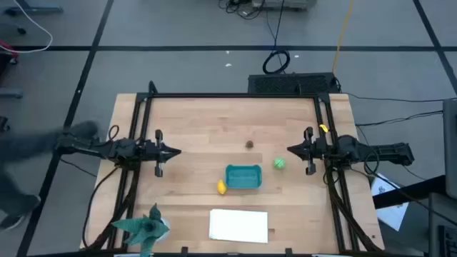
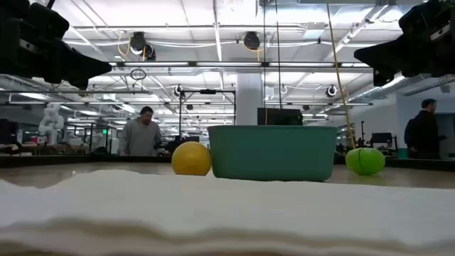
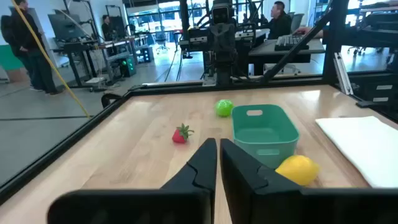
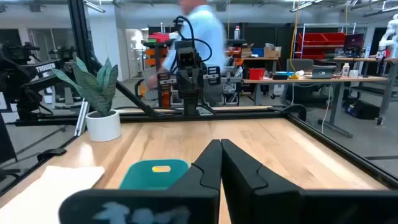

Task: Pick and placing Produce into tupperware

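Wooden surface (image 1: 207,128) framed by a dark rail, seen from above. Near the lower middle of the high view, one teal tupperware (image 1: 243,176), open and holding nothing. Three produce pieces, all outside the tub: one yellow lemon-like piece (image 1: 222,188) just beside the tub's lower-left corner, one bright green round piece (image 1: 279,163) just beside its upper-right corner, one small dark reddish piece (image 1: 250,144) above the tub, apart from it and red like a strawberry in the left wrist view (image 3: 181,134).

Below the tub, one flat white sheet (image 1: 238,225) near the bottom edge of the frame; in the low view, filling the foreground and hiding the bottom of the tub and of the lemon. At lower left, one green-leaved plant in a white pot on the corner of the surface.

Left gripper (image 1: 176,151) at middle left, fingers together, holding nothing, well apart from the produce. Right gripper (image 1: 291,149) at middle right, fingers together, holding nothing, near the green piece but not touching it. The green piece between the right gripper and the tub.

Beyond the surface, people and desks in the room.
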